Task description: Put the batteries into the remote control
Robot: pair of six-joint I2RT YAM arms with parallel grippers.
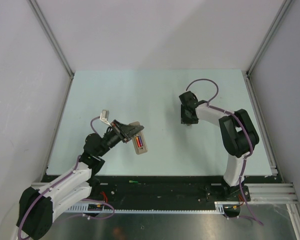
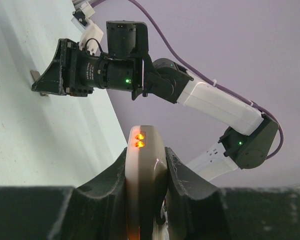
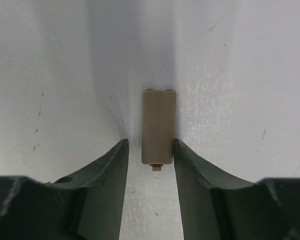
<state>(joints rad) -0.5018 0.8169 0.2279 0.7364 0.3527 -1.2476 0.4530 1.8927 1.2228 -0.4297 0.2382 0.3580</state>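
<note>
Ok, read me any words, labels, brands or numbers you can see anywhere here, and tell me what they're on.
None can be read in any view.
Remote control in the left end effector: no print visible, only two orange lights.
Batteries: any print too small to read.
Tan cover on the table: plain, no marking.

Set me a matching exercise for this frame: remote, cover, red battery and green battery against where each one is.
Things:
1 remote
2 cover
3 red battery
4 green battery

Places:
A flat on the table, between the right jaws
B on the black strip by the arm bases
C clamped in the left jaws
D inside the remote

Pairs: 1-C, 2-A, 3-D, 4-B
</note>
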